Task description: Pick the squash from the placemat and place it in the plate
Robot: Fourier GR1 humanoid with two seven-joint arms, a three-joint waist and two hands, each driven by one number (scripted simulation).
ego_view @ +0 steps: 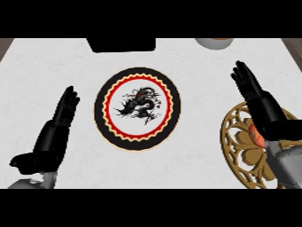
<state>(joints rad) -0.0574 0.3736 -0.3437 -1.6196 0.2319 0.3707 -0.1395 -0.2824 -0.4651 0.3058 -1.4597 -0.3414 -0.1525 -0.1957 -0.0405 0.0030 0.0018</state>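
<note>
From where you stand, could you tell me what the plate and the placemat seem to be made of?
The plate: probably glazed ceramic, judging by its smooth face with a printed black dragon, red ring and black rim. The placemat: looks like cut wood or gilt plastic, since it is openwork in golden scrolls with the counter showing through. The right robot hand covers part of it.

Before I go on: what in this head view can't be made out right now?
- Squash: only an orange sliver shows; the right hand and forearm cover the rest.
- Placemat: its right side is hidden by that arm and cut off by the view's edges.
- Black object and bowl-like object at the counter's far edge: cut off by the top band.
- Whether the right hand touches the squash: cannot tell.
</note>
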